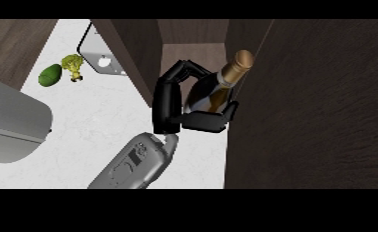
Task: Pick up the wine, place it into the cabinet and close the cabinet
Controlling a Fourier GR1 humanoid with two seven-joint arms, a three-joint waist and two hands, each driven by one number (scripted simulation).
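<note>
One hand (179, 107) grips one wine bottle (219, 87) at the cabinet (303, 106) opening.

From the lower centre one grey forearm (136, 163) rises; its fingers and thumb curl round the dark bottle's body, gold neck tilted toward the upper right, just inside the opening. Farther off, upper left on the counter (96, 111): one avocado (50, 74), one broccoli (72, 65).

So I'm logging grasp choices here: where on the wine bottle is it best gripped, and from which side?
Around the wide dark body, from the left, as the hand does. The wine bottle tilts with its slim gold neck up-right toward the cabinet, whose wall blocks the right side.
</note>
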